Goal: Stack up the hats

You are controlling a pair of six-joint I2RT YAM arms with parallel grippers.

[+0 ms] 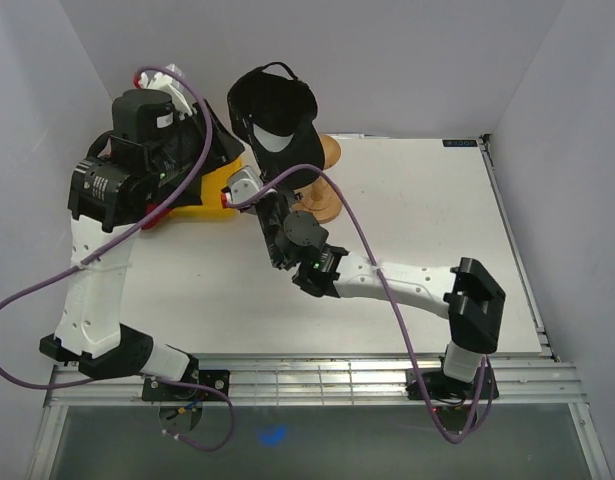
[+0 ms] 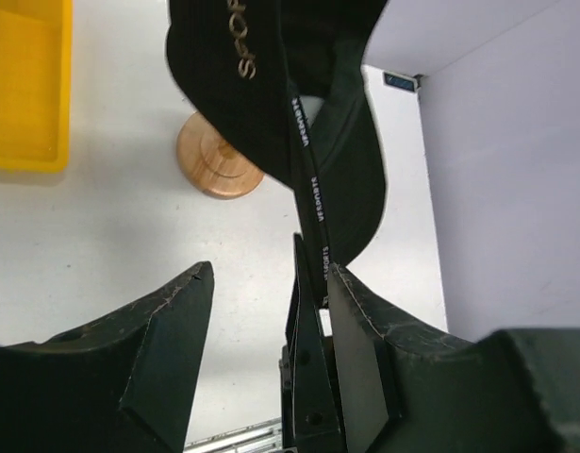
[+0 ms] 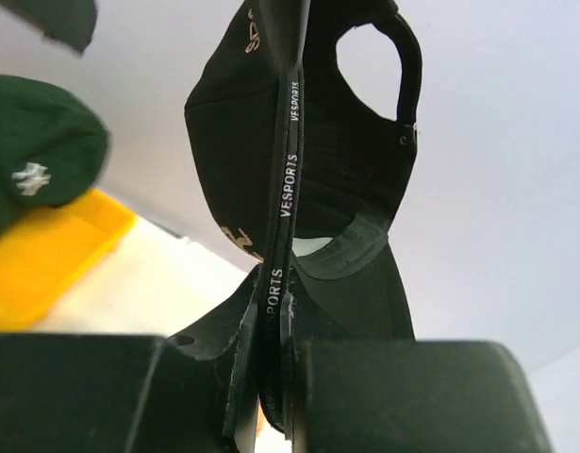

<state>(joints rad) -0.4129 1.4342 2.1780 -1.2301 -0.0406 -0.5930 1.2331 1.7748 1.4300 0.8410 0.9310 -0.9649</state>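
Black right gripper (image 3: pixel 271 316): was clenched on the thin printed band of the black cap (image 1: pixel 275 110).
Left gripper (image 2: pixel 268 278): was open and held nothing; the band ran close by one finger.
Cap's place: was up in the air, straight out past the right gripper, with the band's long line pointing away from it.
Wooden stand (image 2: pixel 217 160): stood on the table under the cap.
Dark green cap (image 3: pixel 35 160): was off to the left, by the yellow tray (image 2: pixel 25 85).
Nearer arm: the right one, which had the cap.

The black cap (image 3: pixel 235 142) is matt cloth, the stand (image 2: pixel 212 162) smooth wood, the yellow tray (image 2: pixel 25 85) glossy plastic.
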